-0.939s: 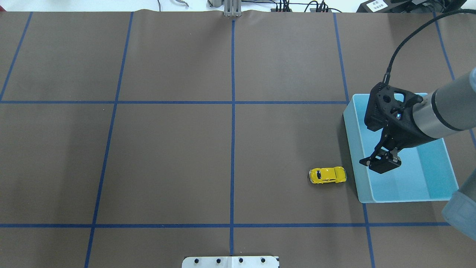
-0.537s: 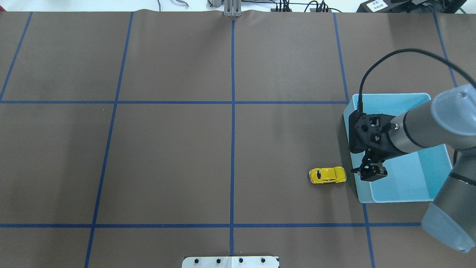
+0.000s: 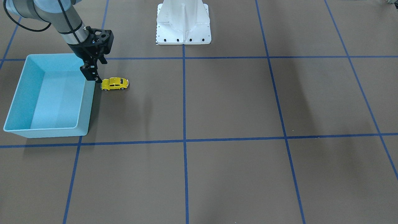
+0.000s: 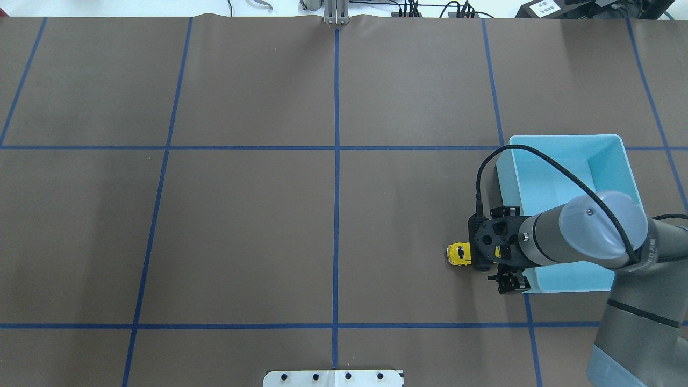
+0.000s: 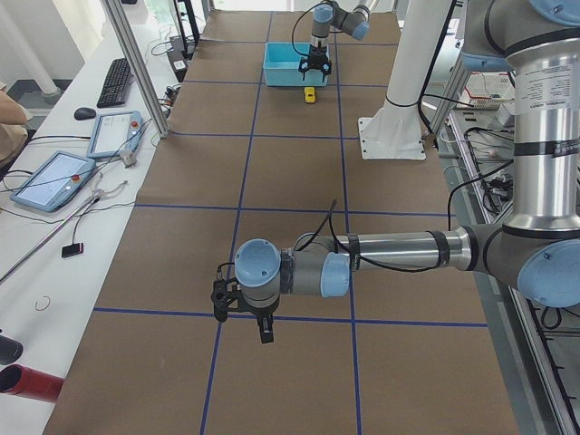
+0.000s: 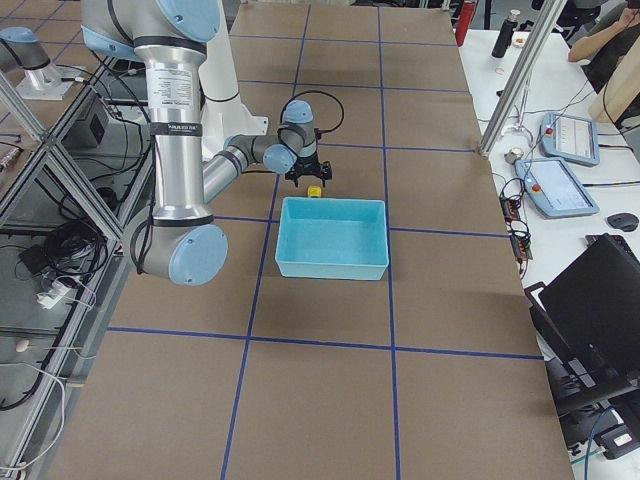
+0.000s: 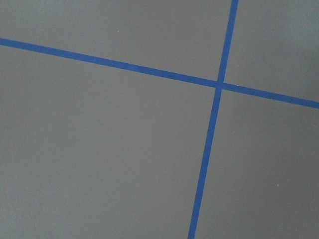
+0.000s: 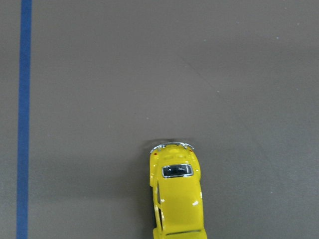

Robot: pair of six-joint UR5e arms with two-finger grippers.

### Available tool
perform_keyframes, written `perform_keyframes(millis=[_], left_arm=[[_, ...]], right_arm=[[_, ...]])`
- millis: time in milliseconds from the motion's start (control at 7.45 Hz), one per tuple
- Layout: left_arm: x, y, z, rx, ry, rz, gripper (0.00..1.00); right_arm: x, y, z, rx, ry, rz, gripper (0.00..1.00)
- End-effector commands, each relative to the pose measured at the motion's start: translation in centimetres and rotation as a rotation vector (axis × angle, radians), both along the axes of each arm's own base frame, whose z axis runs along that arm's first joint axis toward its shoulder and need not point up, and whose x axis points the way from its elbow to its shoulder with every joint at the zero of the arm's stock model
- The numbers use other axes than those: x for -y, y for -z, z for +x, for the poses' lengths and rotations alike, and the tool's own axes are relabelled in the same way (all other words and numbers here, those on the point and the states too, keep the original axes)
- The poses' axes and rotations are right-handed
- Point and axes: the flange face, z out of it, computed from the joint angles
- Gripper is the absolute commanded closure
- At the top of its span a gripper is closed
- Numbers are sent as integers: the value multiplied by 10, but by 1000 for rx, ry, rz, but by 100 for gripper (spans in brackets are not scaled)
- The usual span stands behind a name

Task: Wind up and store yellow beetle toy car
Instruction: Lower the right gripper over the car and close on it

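Nothing of the task looks done yet. The yellow beetle toy car (image 3: 114, 83) stands on its wheels on the desk (image 4: 242, 226), towards the desk's right-hand end and somewhat nearer the robot's edge than the far edge. It sits just beside the outer wall of the blue bin (image 4: 559, 161), on the side facing the desk's middle. The bin itself lies closer to the right end, and no car shows in the part of it that can be seen.

The right pincer (image 3: 95, 77) points down over the end of the car nearest the bin and has hold of nothing. Its jaws seem parted, though the front and overhead views catch them nearly edge-on, so how wide is hard to judge. I also cannot say for certain that the tips are clear of the car.

The left pincer (image 5: 243, 322) hangs high over bare desk towards the left-hand end, well apart from the car, and whether it is parted or closed I cannot tell.

What is left is everything: grip the car, draw it back along the desk to wind it, then lift it over the wall and set it in the bin.
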Motion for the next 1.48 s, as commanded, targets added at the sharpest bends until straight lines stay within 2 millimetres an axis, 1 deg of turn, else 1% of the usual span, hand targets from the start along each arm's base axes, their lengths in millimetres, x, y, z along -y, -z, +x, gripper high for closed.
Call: perform_keyframes(millis=[0,134,268,402,537,671,805,939,1073,1341], left_arm=[[-1,-1,0,1,1,-5,0],[-2,-2,-1,1,4,-7,0],[-1,0,-1,1,4,-5,0],[-1,0,-1,1,4,-5,0],[-2,-2,-1,1,3,-7,0],[-2,-2,-1,1,4,-8,0],[-2,-3,-1,1,4,-9,0],[-3,-4,-1,1,4,-12,0],[-2,-3,-1,1,4,-11,0],[-2,-3,-1,1,4,-11,0]], right_arm=[[0,-7,-20,-17,12,-6,0],[8,-7,-19,-18,-1,-7,0],[18,-3,-13,-9,-16,-11,0],[18,-4,-14,-8,-13,-17,0],[16,-9,-19,-16,-4,-21,0],[13,-14,-33,-27,10,-21,0],[10,-20,-39,-38,20,-24,0],[10,-19,-39,-33,22,-24,0],[6,-21,-44,-37,30,-23,0],[6,-25,-49,-45,33,-27,0]])
